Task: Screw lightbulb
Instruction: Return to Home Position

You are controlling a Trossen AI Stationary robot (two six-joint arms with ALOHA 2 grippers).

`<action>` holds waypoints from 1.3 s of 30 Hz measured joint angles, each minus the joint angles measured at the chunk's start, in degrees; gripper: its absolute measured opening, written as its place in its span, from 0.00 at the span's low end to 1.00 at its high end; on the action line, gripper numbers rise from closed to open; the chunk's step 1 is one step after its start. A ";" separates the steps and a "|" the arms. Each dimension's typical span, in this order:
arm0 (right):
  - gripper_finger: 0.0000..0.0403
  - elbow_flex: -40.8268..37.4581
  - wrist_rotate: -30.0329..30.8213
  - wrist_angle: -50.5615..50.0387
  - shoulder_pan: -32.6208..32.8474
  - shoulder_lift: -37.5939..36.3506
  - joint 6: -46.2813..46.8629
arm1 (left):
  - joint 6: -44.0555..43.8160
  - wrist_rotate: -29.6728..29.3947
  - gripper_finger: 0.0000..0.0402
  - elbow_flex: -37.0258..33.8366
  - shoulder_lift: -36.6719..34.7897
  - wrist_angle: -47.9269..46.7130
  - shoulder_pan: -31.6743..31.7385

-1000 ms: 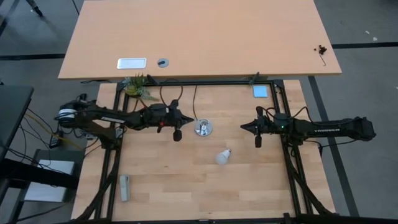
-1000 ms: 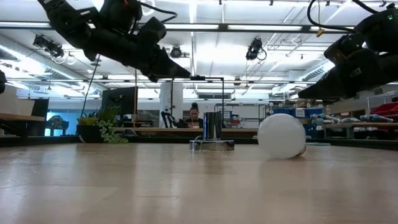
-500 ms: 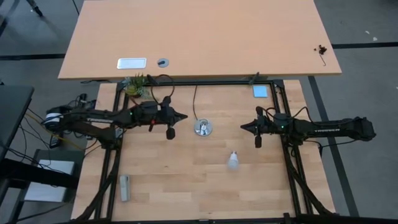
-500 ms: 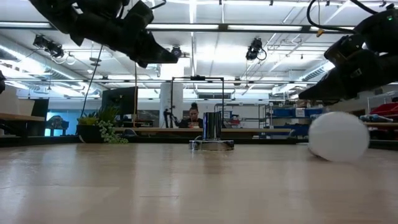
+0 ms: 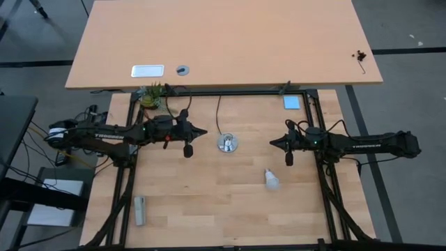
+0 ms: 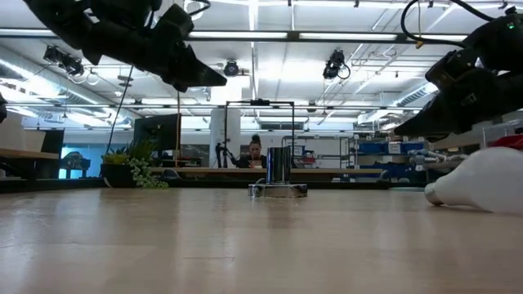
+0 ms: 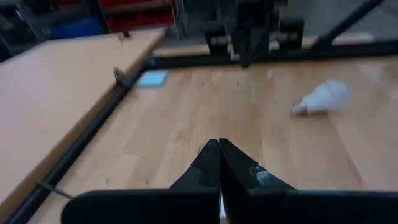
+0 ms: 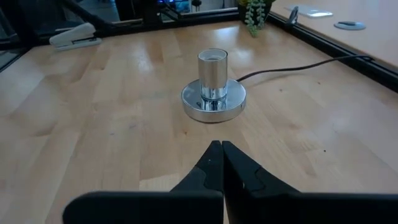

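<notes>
The frosted-white lightbulb (image 5: 271, 180) lies on its side on the wooden table, right of centre and toward the near edge; it also shows in the left wrist view (image 7: 322, 98) and the low view (image 6: 482, 180). The shiny silver socket (image 5: 227, 143) stands upright on its round base at the centre, with a thin black cord running to the far edge; it also shows in the right wrist view (image 8: 213, 84). My left gripper (image 5: 202, 131) is shut and empty, above the table left of the socket. My right gripper (image 5: 273, 142) is shut and empty, right of the socket.
A small potted plant (image 5: 151, 96) stands at the far left. A grey stapler (image 5: 140, 210) lies near the near left corner. A blue pad (image 5: 291, 102) lies at the far right. A black frame rail (image 5: 322, 181) borders the table. A large desk (image 5: 223, 42) stands beyond.
The lightbulb has rolled along the table toward the right and near edge, turning as it went. My left gripper has drawn back toward the table's left edge, away from the socket. My right arm has kept still.
</notes>
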 joint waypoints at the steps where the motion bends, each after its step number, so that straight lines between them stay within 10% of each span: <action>1: 0.01 0.00 -0.02 0.00 0.00 0.00 0.00 | -0.20 0.00 0.00 -0.89 -0.32 1.79 0.00; 39: 0.01 0.00 0.31 -0.61 -0.02 0.02 0.08 | -6.98 -3.85 0.00 -22.74 -38.12 -5.90 0.00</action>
